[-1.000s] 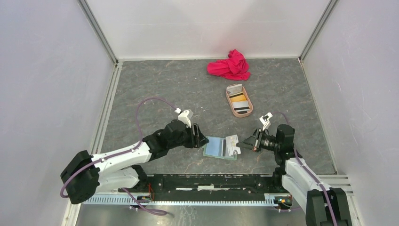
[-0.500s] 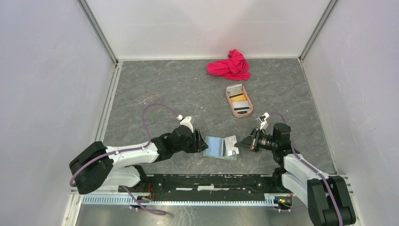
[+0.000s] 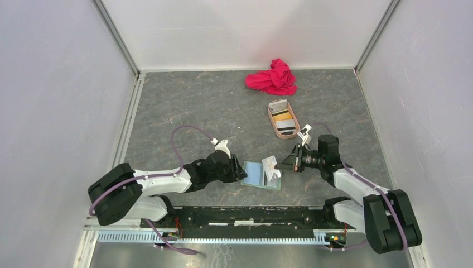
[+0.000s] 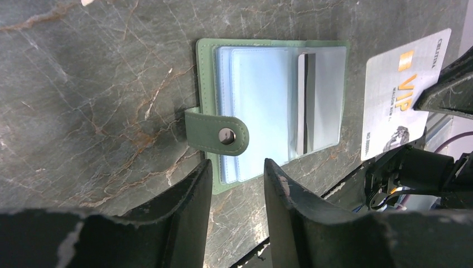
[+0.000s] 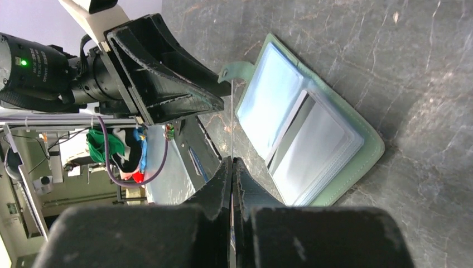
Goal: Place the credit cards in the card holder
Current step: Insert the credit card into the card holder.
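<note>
Green card holder flat; right gripper pinches white card near edge; left gripper parted.

Sage-green card holder, pale-blue inside; white, gold-lettered credit card.

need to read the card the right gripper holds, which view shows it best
Left wrist: the white VIP card faces the camera, print legible. Right wrist shows it edge-on, a thin line between the right gripper fingers. Top view: small and tilted.
</note>
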Available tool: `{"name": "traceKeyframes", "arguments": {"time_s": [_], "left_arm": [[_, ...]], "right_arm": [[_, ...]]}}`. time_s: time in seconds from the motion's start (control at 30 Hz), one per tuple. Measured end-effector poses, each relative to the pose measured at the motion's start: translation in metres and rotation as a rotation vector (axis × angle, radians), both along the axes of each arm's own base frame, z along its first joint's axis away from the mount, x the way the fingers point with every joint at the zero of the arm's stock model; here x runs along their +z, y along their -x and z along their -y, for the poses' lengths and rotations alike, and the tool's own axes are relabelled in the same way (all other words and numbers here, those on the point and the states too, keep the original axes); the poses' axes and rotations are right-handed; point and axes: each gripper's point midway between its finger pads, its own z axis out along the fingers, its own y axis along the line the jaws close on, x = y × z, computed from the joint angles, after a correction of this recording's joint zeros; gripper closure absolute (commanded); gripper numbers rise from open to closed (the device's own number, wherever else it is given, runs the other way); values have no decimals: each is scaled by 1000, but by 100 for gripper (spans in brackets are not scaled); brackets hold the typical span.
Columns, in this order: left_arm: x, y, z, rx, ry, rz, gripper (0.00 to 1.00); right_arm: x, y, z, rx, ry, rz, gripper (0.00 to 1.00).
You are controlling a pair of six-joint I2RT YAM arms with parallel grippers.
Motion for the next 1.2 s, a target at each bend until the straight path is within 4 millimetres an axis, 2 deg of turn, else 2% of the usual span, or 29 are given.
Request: {"name": "traceKeyframes", "arguments": {"time_s": [0.27,0.47,0.87,1.2], "left_arm": [[-19,9,0,-7,-43,-46,51],[-17,10,7,-12,-60,-41,46],[-18,10,9,-13,-85,-51,52],[-19,12,24,-50,-47,-58,55]], "right_arm": [[-19,20,0,14,10,-62,100],[-28,22,0,12,31,-87,100],[-44,21,3,-10,74,-129,100],[-52,21,6,-31,99,-166,100]]}}
